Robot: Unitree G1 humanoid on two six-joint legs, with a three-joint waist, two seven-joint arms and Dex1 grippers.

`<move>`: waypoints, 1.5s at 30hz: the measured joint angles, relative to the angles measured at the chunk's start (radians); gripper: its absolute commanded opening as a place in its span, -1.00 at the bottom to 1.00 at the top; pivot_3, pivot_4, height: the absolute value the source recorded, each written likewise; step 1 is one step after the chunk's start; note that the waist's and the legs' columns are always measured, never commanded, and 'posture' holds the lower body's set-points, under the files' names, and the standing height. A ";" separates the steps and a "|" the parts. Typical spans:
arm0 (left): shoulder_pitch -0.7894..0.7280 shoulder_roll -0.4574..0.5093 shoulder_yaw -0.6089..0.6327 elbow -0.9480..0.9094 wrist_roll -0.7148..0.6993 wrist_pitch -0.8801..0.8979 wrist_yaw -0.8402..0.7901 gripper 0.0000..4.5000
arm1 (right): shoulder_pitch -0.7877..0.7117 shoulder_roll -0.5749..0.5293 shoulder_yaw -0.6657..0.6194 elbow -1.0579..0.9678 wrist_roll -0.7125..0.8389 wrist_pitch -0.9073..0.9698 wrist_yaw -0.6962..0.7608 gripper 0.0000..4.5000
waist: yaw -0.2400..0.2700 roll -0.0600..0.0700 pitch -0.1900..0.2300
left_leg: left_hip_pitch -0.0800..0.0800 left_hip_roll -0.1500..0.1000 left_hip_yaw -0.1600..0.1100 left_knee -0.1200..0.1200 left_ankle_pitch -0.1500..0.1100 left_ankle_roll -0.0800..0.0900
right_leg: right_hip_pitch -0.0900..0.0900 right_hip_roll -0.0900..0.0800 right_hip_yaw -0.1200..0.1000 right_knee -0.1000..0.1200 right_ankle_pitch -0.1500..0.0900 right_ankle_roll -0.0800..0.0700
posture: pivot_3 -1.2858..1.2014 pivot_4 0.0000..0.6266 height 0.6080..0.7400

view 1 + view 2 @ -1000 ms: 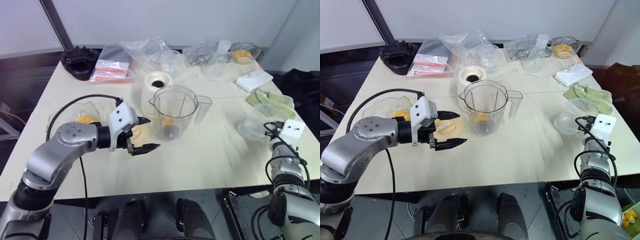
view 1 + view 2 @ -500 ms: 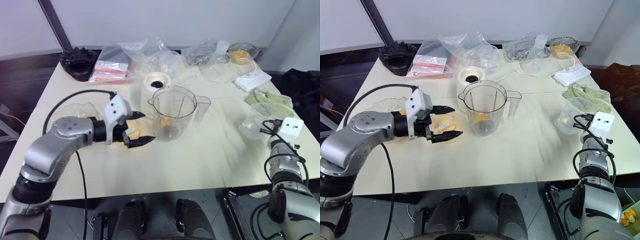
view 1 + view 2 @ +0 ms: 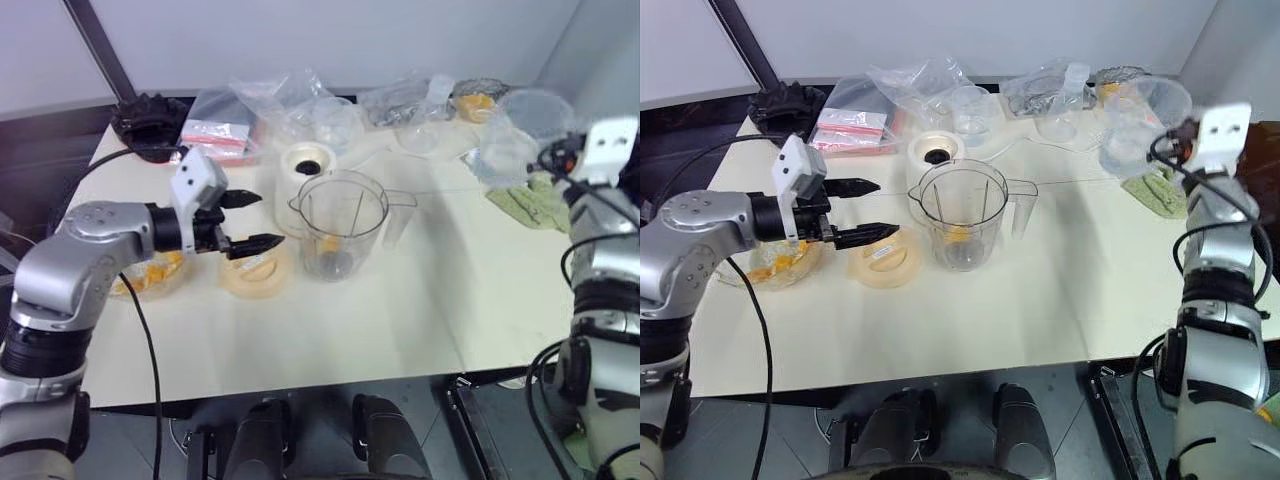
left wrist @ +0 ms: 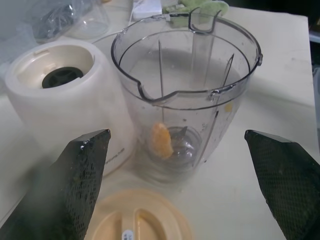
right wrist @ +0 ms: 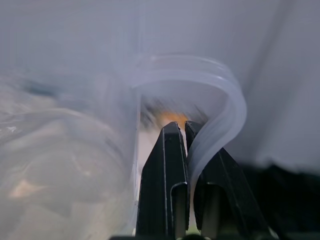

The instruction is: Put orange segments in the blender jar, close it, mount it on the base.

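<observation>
The blender jar (image 3: 340, 225) stands upright mid-table with one orange segment (image 4: 161, 140) beside its blade. Behind it stands the cream base (image 3: 305, 175). More orange segments lie in a clear bowl (image 3: 148, 276) at the left. My left gripper (image 3: 268, 219) hovers open and empty left of the jar, above the peach lid (image 3: 255, 272). My right gripper (image 3: 1177, 137) is raised at the far right, shut on the handle of a small clear jug (image 3: 1138, 118), which hangs in the air. In the right wrist view the handle's band (image 5: 220, 100) runs between the fingers (image 5: 170, 165).
A black toothed ring (image 3: 150, 122) sits at the back left. Plastic bags (image 3: 290, 100) and clear cups (image 3: 965, 110) crowd the back edge, with a glass bowl (image 3: 475, 100) holding something orange. A green cloth (image 3: 1150, 185) lies under the raised jug.
My right gripper has lifted the small clear jug off the table, up and away toward the back. My left gripper has drawn back to the left, away from the jar. The camera has shifted too.
</observation>
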 measured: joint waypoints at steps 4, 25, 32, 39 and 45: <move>-0.006 0.000 0.000 0.026 0.000 -0.004 -0.002 1.00 | -0.087 -0.001 0.061 -0.050 -0.004 0.048 0.087 -0.99 | 0.004 0.000 0.000 | -0.002 0.000 0.000 -0.002 0.000 0.000 | -0.003 0.000 0.000 0.000 0.000 0.001 | 0.03 -0.52 1.00; 0.012 0.000 0.000 0.015 -0.001 -0.017 -0.004 1.00 | -0.107 -0.039 0.293 -0.352 -0.167 -0.023 0.349 -0.99 | 0.005 -0.001 0.001 | -0.002 0.000 0.001 -0.002 0.001 -0.002 | -0.003 0.000 0.000 0.001 0.000 0.001 | 0.03 -0.52 1.00; 0.012 0.000 -0.002 0.015 0.000 -0.019 -0.006 1.00 | -0.107 -0.050 0.342 -0.340 -0.259 -0.118 0.348 -0.99 | 0.005 -0.001 0.001 | -0.002 0.000 0.001 -0.002 0.001 -0.002 | -0.003 0.000 0.000 0.001 0.000 0.001 | 0.03 -0.52 1.00; 0.015 -0.001 -0.002 -0.006 -0.002 -0.017 0.002 1.00 | -0.124 -0.049 0.359 -0.290 -0.328 -0.206 0.326 -0.99 | 0.004 -0.001 0.001 | -0.002 0.000 0.002 -0.002 0.001 -0.002 | -0.003 0.000 0.000 0.001 0.000 0.001 | 0.03 -0.52 1.00; 0.035 -0.003 -0.002 -0.016 -0.003 0.000 0.013 1.00 | -0.148 -0.047 0.383 -0.260 -0.375 -0.267 0.304 -0.99 | 0.003 -0.002 0.001 | -0.002 0.000 0.001 -0.002 0.001 -0.002 | -0.003 0.000 0.000 0.001 0.000 0.001 | 0.03 -0.52 1.00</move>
